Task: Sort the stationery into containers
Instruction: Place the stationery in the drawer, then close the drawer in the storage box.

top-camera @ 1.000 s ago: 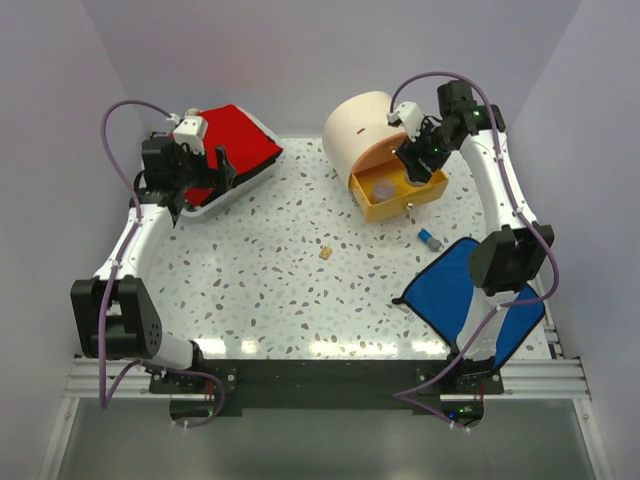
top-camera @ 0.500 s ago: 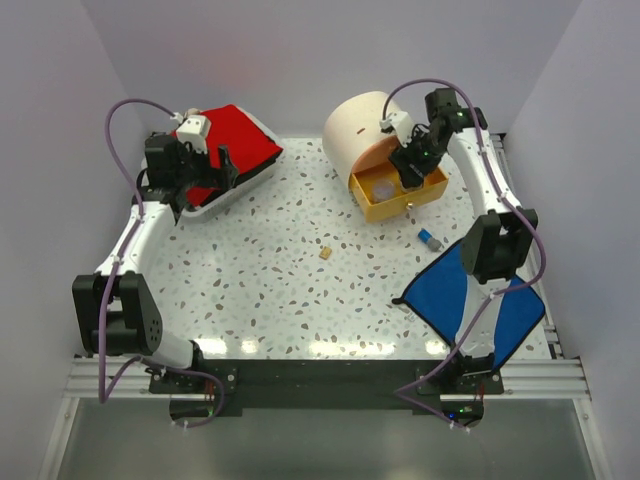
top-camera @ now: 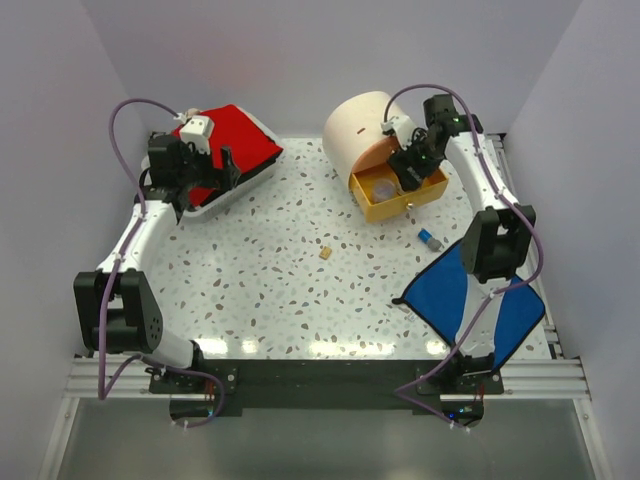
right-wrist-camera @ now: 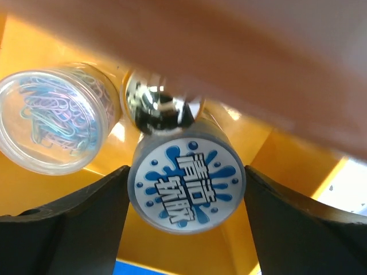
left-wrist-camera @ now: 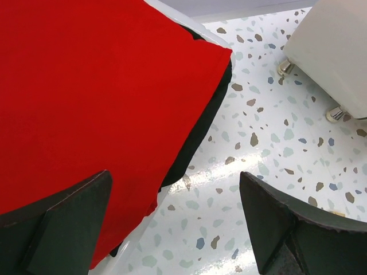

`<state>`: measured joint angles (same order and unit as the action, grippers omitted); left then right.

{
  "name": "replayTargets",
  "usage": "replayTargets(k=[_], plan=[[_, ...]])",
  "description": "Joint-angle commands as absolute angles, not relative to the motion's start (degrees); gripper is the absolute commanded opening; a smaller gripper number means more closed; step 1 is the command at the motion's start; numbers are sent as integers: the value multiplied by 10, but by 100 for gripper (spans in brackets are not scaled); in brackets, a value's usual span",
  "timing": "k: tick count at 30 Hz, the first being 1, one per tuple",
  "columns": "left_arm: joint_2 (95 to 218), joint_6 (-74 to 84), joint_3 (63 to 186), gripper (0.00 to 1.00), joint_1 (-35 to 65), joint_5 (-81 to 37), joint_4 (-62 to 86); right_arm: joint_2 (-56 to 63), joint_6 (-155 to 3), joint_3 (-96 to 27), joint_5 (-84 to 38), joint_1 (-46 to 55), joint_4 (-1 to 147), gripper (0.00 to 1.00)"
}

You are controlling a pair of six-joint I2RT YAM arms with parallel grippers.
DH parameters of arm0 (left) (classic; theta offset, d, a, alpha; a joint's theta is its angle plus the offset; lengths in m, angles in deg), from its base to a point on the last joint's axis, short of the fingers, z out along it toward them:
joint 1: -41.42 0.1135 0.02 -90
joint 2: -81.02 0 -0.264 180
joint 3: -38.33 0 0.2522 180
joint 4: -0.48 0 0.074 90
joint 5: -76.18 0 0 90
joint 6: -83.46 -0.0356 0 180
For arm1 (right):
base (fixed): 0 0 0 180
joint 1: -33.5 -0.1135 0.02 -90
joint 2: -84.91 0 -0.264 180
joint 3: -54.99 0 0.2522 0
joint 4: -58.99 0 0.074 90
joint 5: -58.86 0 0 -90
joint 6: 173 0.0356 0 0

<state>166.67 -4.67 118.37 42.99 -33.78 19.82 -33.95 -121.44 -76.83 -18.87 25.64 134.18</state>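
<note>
My right gripper (top-camera: 410,168) hangs over the open yellow drawer (top-camera: 385,212) of the cream drum (top-camera: 358,122). In the right wrist view it (right-wrist-camera: 186,192) is open around the blue-patterned tape roll (right-wrist-camera: 186,184), a finger at each side, above the yellow drawer floor (right-wrist-camera: 269,154). A clear round tub of paper clips (right-wrist-camera: 54,120) lies in the drawer beside it. My left gripper (top-camera: 205,172) is open and empty over the near edge of the white case with the red top (top-camera: 235,140). The tiny tan cube (top-camera: 325,253) and the blue-grey stub (top-camera: 430,239) lie on the table.
The flat blue cloth (top-camera: 470,290) lies at the front right, under the right arm. In the left wrist view the red top (left-wrist-camera: 86,86) fills the left, with speckled table (left-wrist-camera: 258,160) between the fingers and the drum (left-wrist-camera: 338,51) on small feet at the upper right.
My right gripper has moved down over the roll in the yellow drawer. The left gripper has barely shifted.
</note>
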Motion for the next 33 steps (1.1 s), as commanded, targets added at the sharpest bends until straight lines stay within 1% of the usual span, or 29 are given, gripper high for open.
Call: replayTargets(k=[1,2,3,9,11,12,13,14,15,16,17,19,20,23,25,31,33], plan=[[1673,-54,1209,97,420,-344,179,-285,-1196,-763,-207,258,1316,83],[1673,-54,1209,97,420,-345,178,-280,-1192,-760,-207,259,1315,97],[1674,-54,1210,97,420,-345,178,-277,-1189,-758,-205,259,1309,99],[1673,-52,1213,97,420,-347,176,-222,-1173,-785,-194,261,1315,99],[1672,-52,1213,97,419,-346,175,-186,-1181,-778,-187,262,1319,97],[1671,-52,1213,97,419,-346,174,-173,-1189,-768,-174,264,1325,85],[1669,-51,1212,97,420,-346,174,-160,-1226,-752,-162,265,1332,70],[1667,-51,1212,97,420,-346,174,-127,-1253,-708,-152,266,1341,48],[1666,-51,1211,97,420,-346,174,-112,-1278,-678,-138,265,1351,0],[1664,-52,1208,97,420,-346,175,-91,-1324,-644,-136,265,1349,0],[1663,-54,1207,97,420,-346,174,-76,-1357,-575,-128,266,1352,0],[1659,-55,1202,98,420,-344,175,-30,-1433,-503,-129,266,1335,0],[1658,-55,1199,97,419,-341,175,-18,-1450,-447,-129,266,1324,0],[1652,-57,1192,97,420,-341,176,2,-1460,-394,-143,265,1255,0],[1649,-58,1189,98,419,-339,181,-19,-1446,-396,-147,265,1236,0],[1646,-63,1184,98,420,-331,192,-110,-1374,-481,-140,265,1233,0],[1647,-79,1184,98,420,-331,193,-123,-1364,-504,-132,266,1225,0]])
